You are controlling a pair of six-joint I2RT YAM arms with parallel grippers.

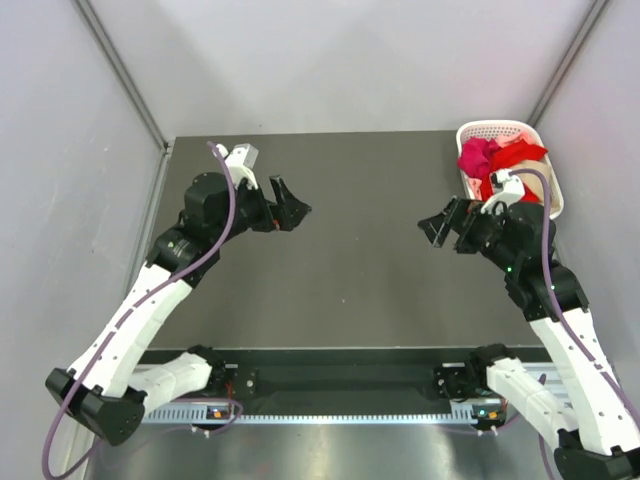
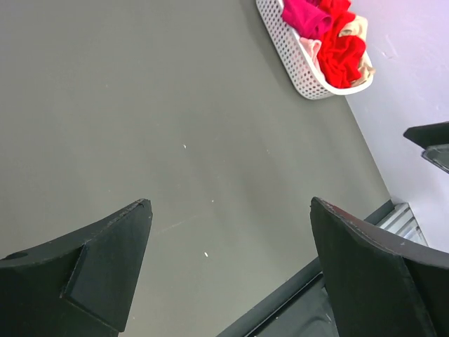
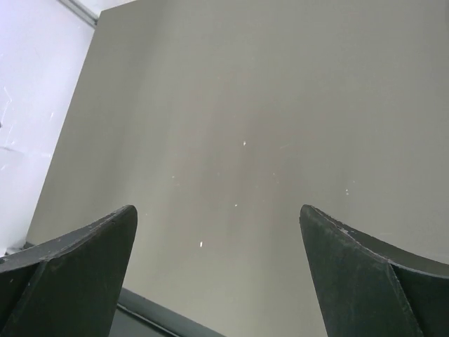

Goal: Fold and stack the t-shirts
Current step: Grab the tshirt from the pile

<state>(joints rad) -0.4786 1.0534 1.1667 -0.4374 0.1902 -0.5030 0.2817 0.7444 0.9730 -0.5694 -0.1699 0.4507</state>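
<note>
My left claw (image 1: 292,212) and right claw (image 1: 440,226) hang spread, empty — t-shirts (image 1: 497,157) in the basket (image 1: 495,124) look limp, light; I'd pinch a top fold.

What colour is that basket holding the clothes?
The basket is white, with lattice holes; the left wrist view shows it best.
</note>
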